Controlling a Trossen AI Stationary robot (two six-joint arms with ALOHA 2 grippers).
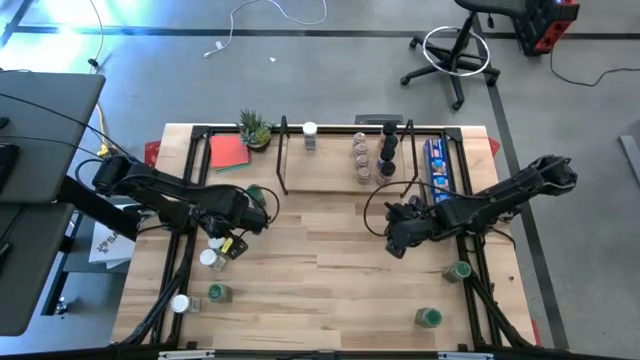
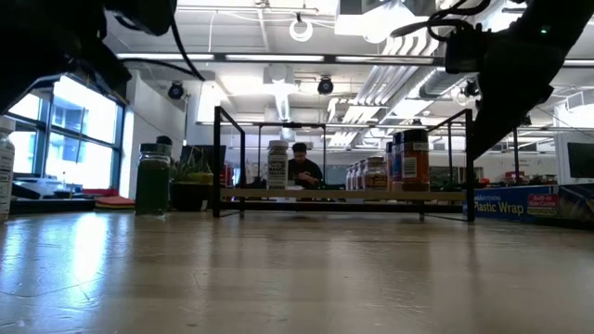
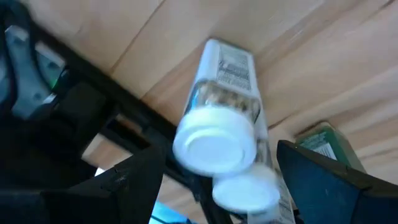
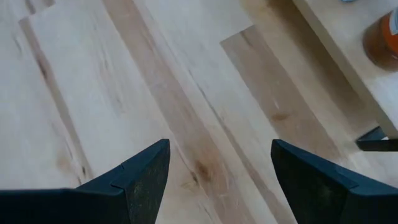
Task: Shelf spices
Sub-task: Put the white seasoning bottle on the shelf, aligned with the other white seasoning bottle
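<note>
My left gripper point(image 1: 228, 243) point(image 3: 221, 149) is open above the table's left part. Its fingers stand on either side of a white-topped spice jar point(image 3: 214, 140) with brownish contents, with a gap on each side. A second white-topped jar point(image 3: 245, 190) and a green jar point(image 3: 323, 143) stand close by. My right gripper point(image 1: 393, 243) point(image 4: 221, 143) is open over bare tabletop, in front of the shelf point(image 1: 345, 180) point(image 2: 343, 193). The shelf stands at the far edge and holds several jars point(image 1: 360, 150) point(image 2: 408, 160).
More jars stand on the table: green ones point(image 1: 218, 293) point(image 1: 457, 270) point(image 1: 430, 317) point(image 1: 255, 193) and a white-topped one point(image 1: 180, 303). A long blue box point(image 1: 435, 165) point(image 2: 534, 204) lies right of the shelf. A potted plant point(image 1: 255, 128) and a red sheet point(image 1: 228, 150) are at the far left.
</note>
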